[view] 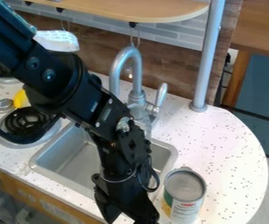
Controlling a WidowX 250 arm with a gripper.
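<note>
The black gripper (127,216) hangs at the bottom edge, over the front rim of the sink (72,153). Its fingers stand apart, with white speckled counter visible between them, so it is open. Just to its right, a little apart in the view, an upright can (184,197) with a grey top and a white, green and yellow label stands on the counter. The arm crosses from the upper left and hides part of the basin. A yellow object (20,99) lies by the stove burners at the left, beside a small round metal piece (3,105).
A grey curved faucet (134,72) with a handle rises behind the sink. A metal pole (208,57) stands at the back right, under a wooden shelf (125,9). A black coil burner (28,120) is left of the sink. The white counter (236,148) ends in a rounded edge.
</note>
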